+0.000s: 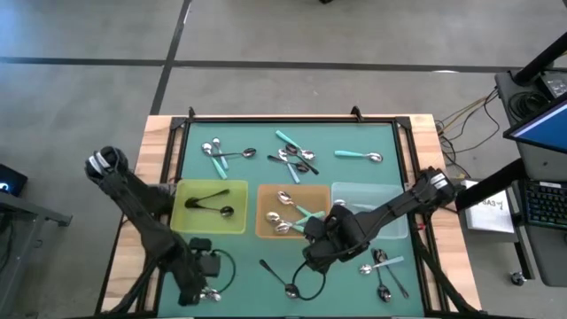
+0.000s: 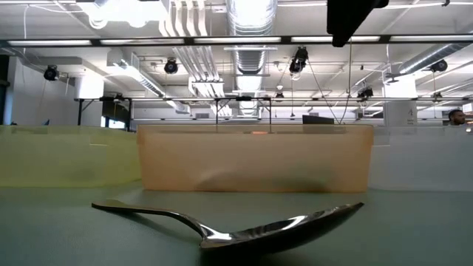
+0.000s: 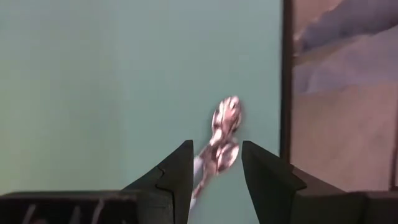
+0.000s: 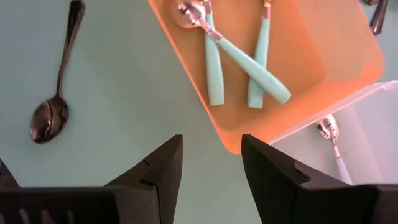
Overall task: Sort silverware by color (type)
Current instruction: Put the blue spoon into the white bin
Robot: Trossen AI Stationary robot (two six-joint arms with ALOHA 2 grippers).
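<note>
Silverware lies scattered on the green mat (image 1: 266,142): teal-handled spoons (image 1: 359,156) toward the far edge and a black spoon (image 4: 53,112) near the front. My left gripper (image 3: 216,174) hovers open at the mat's near left edge, above two small spoons (image 3: 222,140) lying together beside the mat's dark border. My right gripper (image 4: 211,168) stands open over the mat by the near corner of the orange tray (image 4: 348,56), which holds teal spoons (image 4: 249,62). The yellow tray (image 1: 190,217) holds black spoons (image 1: 213,206).
A clear tray (image 1: 390,199) to the right of the orange one holds a pale-handled spoon (image 4: 333,140). More spoons (image 1: 383,266) lie at the near right. One spoon (image 2: 244,229) lies on the mat in front of the three trays.
</note>
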